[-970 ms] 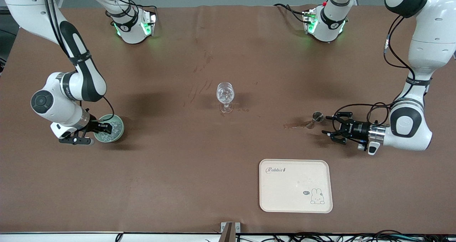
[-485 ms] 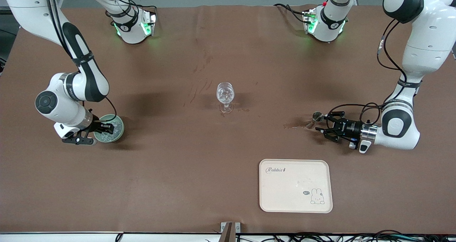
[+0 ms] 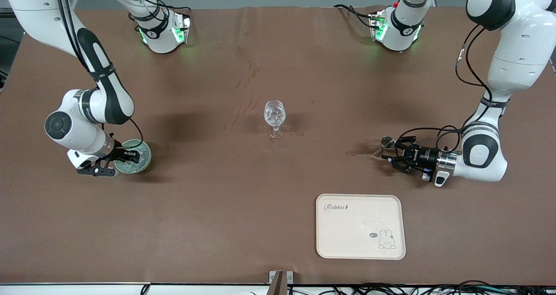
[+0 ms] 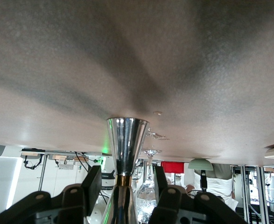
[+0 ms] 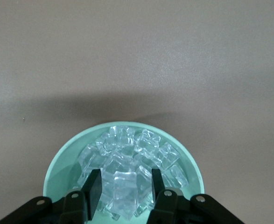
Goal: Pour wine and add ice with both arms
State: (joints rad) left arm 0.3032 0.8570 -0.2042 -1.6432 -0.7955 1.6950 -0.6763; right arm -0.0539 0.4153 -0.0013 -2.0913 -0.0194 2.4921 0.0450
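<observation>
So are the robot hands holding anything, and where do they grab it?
The right gripper has an ice cube between its fingers in the green bowl; whether it is gripped cannot be told. The left gripper brackets the metal cup, open.

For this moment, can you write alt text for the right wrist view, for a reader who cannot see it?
The right gripper has its two black fingers spread around one clear ice cube atop a heap of ice in a pale green bowl. The bowl sits on a plain brown table.
</observation>
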